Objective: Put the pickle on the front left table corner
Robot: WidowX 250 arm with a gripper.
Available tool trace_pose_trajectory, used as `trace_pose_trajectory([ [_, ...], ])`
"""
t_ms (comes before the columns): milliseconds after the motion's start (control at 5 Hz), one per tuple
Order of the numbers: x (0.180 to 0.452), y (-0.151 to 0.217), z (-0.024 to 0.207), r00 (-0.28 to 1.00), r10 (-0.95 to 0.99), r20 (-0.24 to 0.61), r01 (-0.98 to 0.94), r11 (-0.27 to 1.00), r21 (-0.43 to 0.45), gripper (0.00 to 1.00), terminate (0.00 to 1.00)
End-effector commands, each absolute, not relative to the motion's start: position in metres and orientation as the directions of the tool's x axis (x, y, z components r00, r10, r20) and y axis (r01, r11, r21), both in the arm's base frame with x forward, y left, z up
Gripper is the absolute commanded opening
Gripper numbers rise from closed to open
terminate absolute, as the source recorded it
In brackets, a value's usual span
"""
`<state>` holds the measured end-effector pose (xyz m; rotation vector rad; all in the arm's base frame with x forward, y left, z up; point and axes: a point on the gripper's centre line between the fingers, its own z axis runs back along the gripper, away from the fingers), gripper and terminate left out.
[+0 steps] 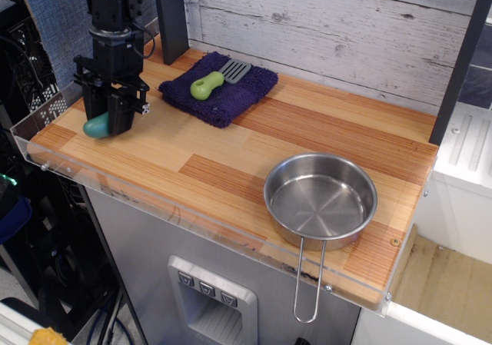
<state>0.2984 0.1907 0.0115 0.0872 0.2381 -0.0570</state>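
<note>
The teal-green pickle (96, 126) shows at the lower left of my black gripper (110, 122), low over the tabletop. The gripper is shut on the pickle, with most of it hidden between the fingers. I cannot tell whether the pickle touches the wood. The front left table corner (48, 144) of the striped wood top lies just left and in front of the gripper, edged by the clear acrylic rim (31, 154).
A dark blue cloth (223, 91) with a lime-green-handled spatula (210, 82) lies at the back. A steel pan (320, 199) sits front right, its wire handle (310, 280) sticking out past the table's front edge. A dark post (171, 14) stands behind the gripper.
</note>
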Motion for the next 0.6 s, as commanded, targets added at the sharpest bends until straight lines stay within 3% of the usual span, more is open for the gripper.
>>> trace_pose_trajectory([
  [0, 0.297, 0.199, 0.044, 0.980, -0.025, -0.198, 0.052, 0.990, 0.131, 1.00, 0.00],
  [200, 0.296, 0.193, 0.072, 0.991, -0.041, -0.130, 0.063, 0.983, 0.170, 1.00, 0.00],
  [400, 0.291, 0.182, 0.116, 0.998, -0.050, -0.022, 0.054, 0.979, 0.196, 1.00, 0.00],
])
